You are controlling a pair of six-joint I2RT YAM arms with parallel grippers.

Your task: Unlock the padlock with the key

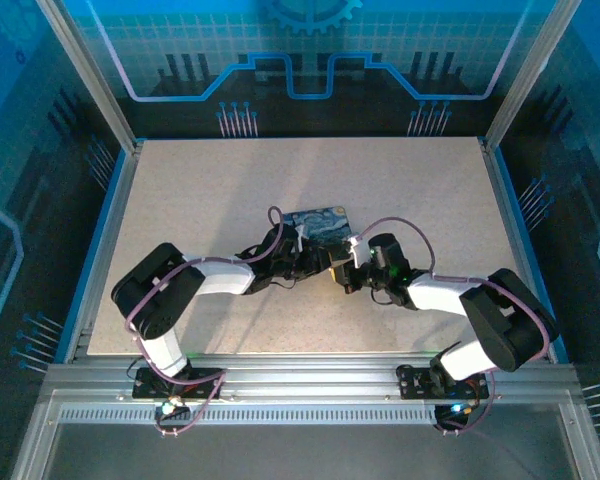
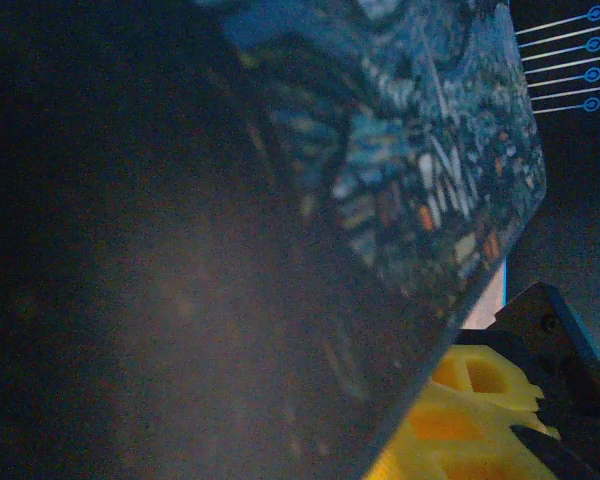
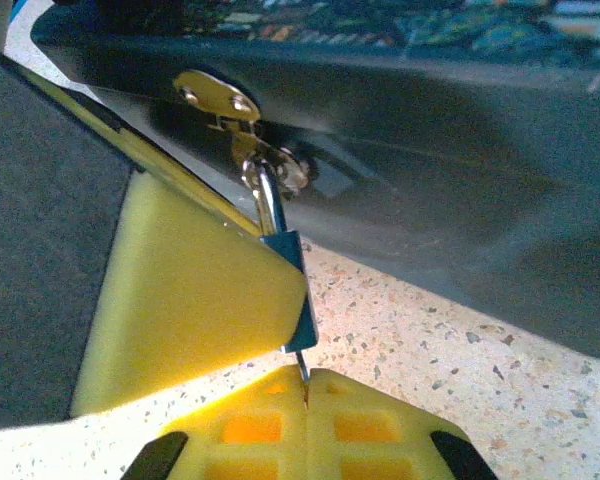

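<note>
speckled table (image 1: 180, 190), starry-print box (image 1: 318, 224) on it

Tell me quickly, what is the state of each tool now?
Left tool: cannot be told; close against the box.
Right tool: closed on the key under the padlock.

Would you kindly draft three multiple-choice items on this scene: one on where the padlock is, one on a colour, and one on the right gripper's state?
1. Where is the padlock?
A) hanging from the brass hasp on the box
B) lying loose on the table
C) on top of the lid

2. What colour are the right gripper's fingers?
A) red
B) yellow
C) white

3. How do those fingers stand?
A) wide apart
B) shut on the key
C) clamped on the box

Answers:
1 A, its shackle passes through the hasp.
2 B, both are yellow in the right wrist view.
3 B, they meet with the thin blade between them, just below the padlock.
</note>
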